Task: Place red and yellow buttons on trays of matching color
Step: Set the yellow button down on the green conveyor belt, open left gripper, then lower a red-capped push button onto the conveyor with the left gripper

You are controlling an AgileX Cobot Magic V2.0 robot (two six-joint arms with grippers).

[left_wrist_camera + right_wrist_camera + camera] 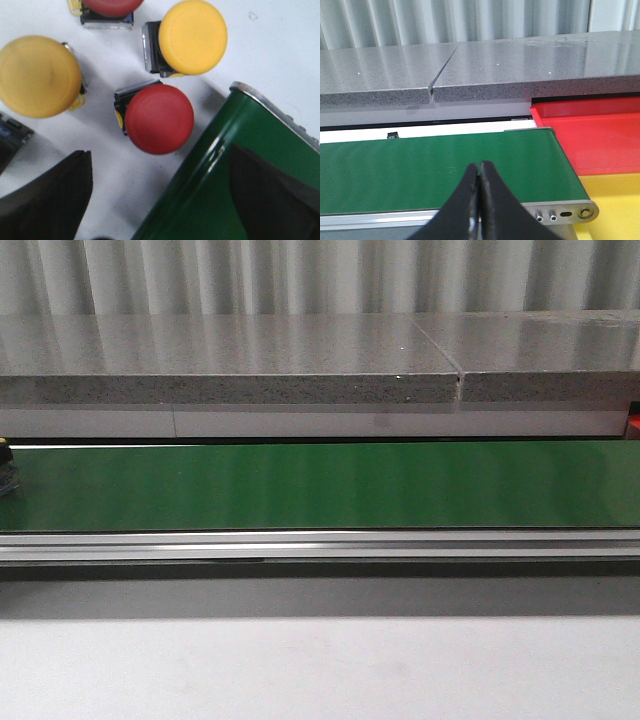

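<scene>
In the left wrist view several buttons lie on the white table: a red button nearest, a yellow button beyond it, a second yellow button to one side, and another red button cut by the frame edge. My left gripper hangs open just short of the nearest red button, with one finger over the table and the other over the belt's end. My right gripper is shut on nothing above the belt, beside the red tray and the yellow tray.
A green conveyor belt runs across the front view, its rounded end beside the buttons. A grey stone counter stands behind it. A dark block sits at the edge of the left wrist view.
</scene>
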